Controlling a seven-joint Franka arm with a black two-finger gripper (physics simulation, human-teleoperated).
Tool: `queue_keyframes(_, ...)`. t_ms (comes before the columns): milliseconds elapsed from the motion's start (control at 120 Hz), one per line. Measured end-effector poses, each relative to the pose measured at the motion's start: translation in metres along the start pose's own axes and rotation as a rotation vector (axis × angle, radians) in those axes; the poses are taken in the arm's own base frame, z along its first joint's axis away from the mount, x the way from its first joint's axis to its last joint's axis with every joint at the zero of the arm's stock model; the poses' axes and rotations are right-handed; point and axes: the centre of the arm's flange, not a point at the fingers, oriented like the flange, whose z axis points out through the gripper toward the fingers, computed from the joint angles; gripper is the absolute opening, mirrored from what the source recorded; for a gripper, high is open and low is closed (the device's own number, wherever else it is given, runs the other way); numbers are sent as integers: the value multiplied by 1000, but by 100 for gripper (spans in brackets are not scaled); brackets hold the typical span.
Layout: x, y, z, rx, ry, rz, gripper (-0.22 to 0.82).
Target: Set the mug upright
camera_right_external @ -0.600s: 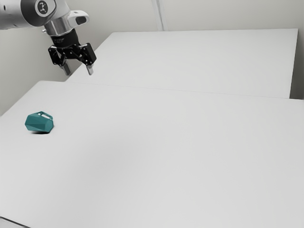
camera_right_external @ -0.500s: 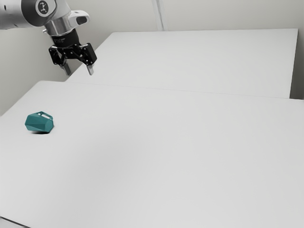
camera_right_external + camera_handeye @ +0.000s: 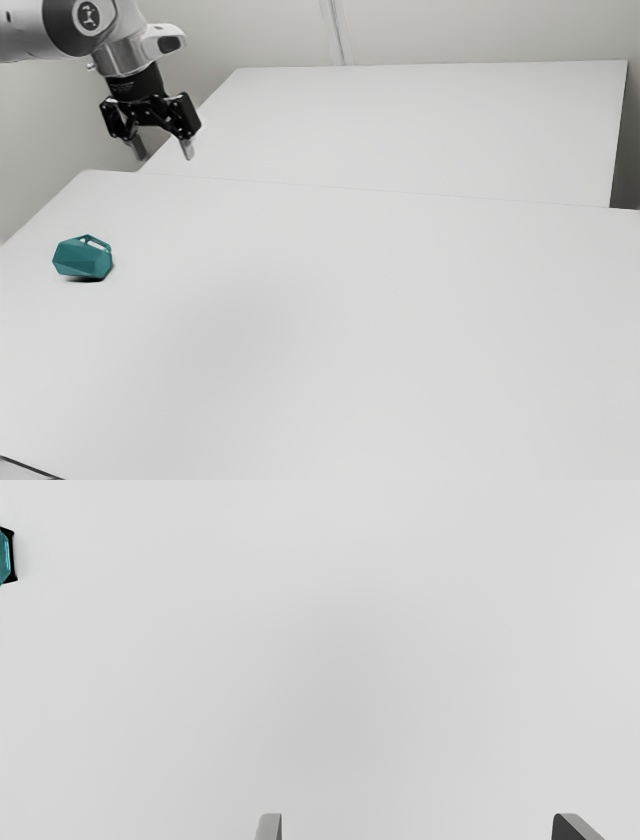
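The teal mug [image 3: 82, 258] lies on its side on the white surface [image 3: 350, 330], its handle [image 3: 96, 242] uppermost. Up and toward the exterior view's right from the mug, well apart from it, hangs the tool [image 3: 163, 153], released, its two fingers spread wide with nothing between them. In the wrist view, part of the mug appears well off to one side of the fingers. Higher than the mug, the arm [image 3: 25, 30] bears a round dark badge [image 3: 88, 15] with a pale mark, too small to read.
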Motion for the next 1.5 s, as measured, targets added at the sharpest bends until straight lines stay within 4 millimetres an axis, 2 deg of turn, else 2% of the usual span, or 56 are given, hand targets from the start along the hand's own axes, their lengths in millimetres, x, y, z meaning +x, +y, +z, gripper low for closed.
queue_keyframes(375, 1, -47, 4, -2, -10, -24, 59)
queue_keyframes(750, -2, -124, 6, -8, -13, -78, 59)
queue_keyframes(908, -12, -170, 5, -13, -6, -114, 59)
queue_keyframes(1108, -30, -238, 10, -26, -1, -157, 59)
queue_keyframes(1342, -47, -331, 32, -76, 0, -196, 59)
queue_keyframes(1500, -43, -383, 56, -127, 27, -182, 59)
